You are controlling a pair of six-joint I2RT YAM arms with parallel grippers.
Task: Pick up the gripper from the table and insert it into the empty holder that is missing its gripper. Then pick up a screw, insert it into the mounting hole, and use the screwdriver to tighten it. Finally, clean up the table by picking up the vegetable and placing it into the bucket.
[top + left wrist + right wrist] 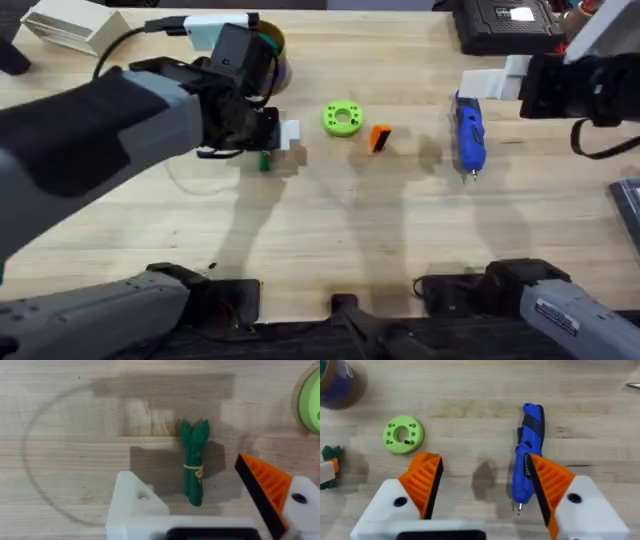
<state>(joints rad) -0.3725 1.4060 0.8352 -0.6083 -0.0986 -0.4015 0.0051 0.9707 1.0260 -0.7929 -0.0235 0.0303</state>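
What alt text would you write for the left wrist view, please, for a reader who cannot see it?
A dark-green toy vegetable, tied with a yellow band, lies on the light-wood table between the left gripper's open fingers. One finger is a bare white holder; the other carries an orange ribbed pad. A lime-green ring shows at the edge.

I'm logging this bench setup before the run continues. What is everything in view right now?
vegetable: one, dark green, on the table under the left gripper
ring: one, lime green, mid table
loose finger: one, orange and black, right of the ring
screwdriver: one, blue, right side
bucket: one, blue-purple, behind the left arm
box: one, white, far left corner
table: one, light wood
left gripper: open, one orange finger, one bare white holder
right gripper: open, two orange fingers
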